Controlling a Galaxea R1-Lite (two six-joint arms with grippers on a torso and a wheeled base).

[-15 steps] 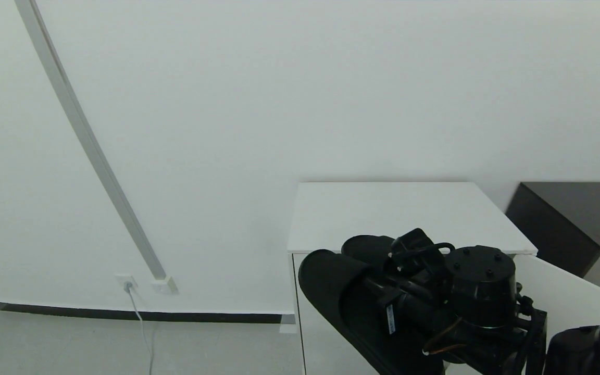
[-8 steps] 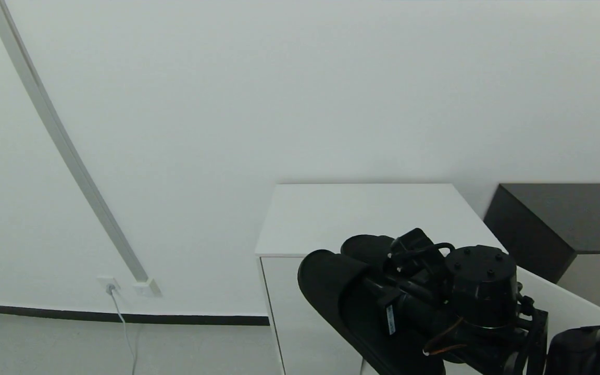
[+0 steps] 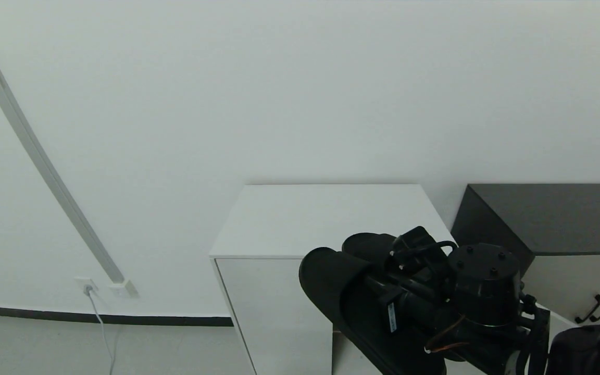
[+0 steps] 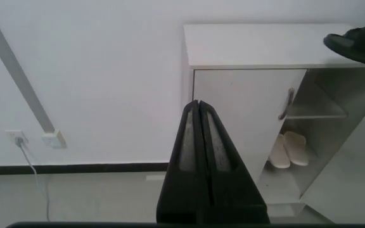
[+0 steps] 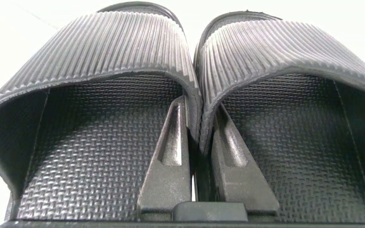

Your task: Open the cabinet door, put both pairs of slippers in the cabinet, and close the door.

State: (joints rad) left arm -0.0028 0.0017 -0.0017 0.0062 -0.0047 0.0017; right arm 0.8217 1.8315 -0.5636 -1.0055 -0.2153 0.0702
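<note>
White wall behind. I saw white cabinet (image 3: 321,219) against it, open compartment (image 4: 322,111) showing, white slippers (image 4: 289,149) on its lower shelf. Black slippers (image 3: 331,281) held high in right gripper (image 5: 198,109), fingers (image 5: 170,158) pinching inner strap walls together, toes toward cabinet. I judged opening ahead and lower, right arm nearer. Left gripper (image 4: 198,107) closed, empty.

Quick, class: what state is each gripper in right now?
Left gripper: shut, empty.
Right gripper: shut on the black slippers.
</note>
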